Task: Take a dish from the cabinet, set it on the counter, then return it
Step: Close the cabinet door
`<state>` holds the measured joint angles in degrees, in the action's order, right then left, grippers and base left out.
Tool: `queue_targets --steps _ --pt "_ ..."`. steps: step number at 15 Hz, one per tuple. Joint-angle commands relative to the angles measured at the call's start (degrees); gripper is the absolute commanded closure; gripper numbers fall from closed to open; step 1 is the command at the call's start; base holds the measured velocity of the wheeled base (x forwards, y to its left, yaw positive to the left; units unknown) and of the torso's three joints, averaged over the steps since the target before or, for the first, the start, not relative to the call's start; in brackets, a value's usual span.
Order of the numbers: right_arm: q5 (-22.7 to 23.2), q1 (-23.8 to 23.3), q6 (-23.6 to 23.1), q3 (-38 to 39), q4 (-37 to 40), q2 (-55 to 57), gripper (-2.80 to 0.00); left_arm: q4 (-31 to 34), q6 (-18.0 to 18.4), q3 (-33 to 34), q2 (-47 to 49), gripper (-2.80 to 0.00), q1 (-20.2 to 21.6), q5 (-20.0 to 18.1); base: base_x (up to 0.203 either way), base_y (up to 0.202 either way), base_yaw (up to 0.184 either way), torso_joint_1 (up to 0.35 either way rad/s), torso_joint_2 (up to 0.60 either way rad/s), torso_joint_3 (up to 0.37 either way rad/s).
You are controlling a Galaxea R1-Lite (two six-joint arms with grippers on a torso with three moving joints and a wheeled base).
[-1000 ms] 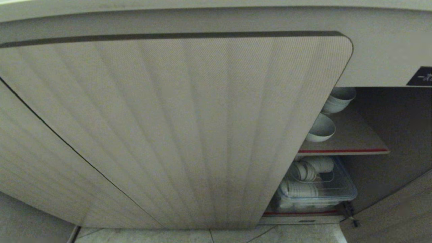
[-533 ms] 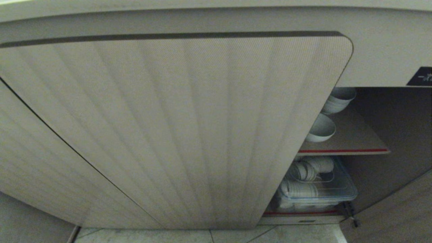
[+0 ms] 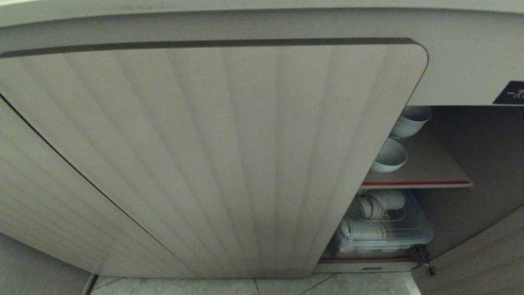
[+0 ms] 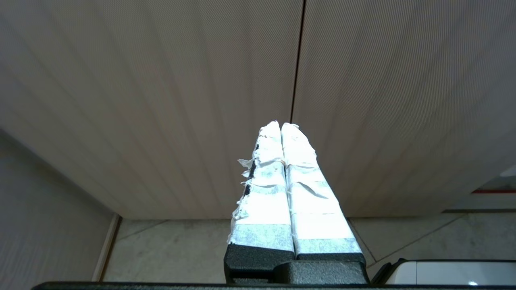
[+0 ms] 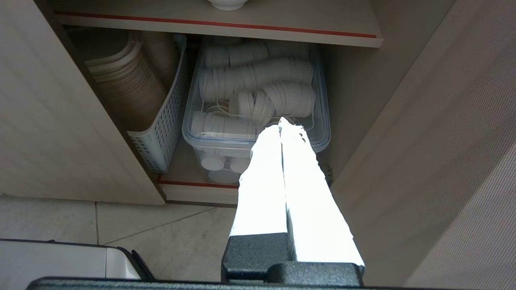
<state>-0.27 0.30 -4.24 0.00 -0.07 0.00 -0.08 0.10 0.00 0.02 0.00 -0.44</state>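
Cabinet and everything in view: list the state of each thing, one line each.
cabinet: left door shut, right door swung open
dish: upright on the upper shelf, untouched
stack of bowls: nested, behind the dish
clear bin: lid on, filled with white cups lying sideways
white basket: holding a row of stacked plates
left gripper: fingers shut, empty
right gripper: fingers shut, empty

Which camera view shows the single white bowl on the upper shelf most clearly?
The head view: the dish sits on the red-edged shelf, most of its body visible beside the door edge. The right wrist view shows only its foot at the frame's edge. The left wrist view shows none of it.
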Motion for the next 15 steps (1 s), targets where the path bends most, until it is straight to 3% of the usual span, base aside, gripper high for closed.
queue_targets --steps 1,15 --pt "0.0 0.0 -0.1 0.0 0.0 0.0 0.0 0.0 0.0 0.0 0.0 0.0 0.0 0.0 0.0 0.0 0.0 0.0 0.0 0.0" --pt "0.0 0.0 -0.1 0.0 0.0 0.0 0.0 -0.1 -0.2 0.0 0.0 0.0 0.0 0.1 -0.181 0.0 0.0 0.003 0.0 0.003"
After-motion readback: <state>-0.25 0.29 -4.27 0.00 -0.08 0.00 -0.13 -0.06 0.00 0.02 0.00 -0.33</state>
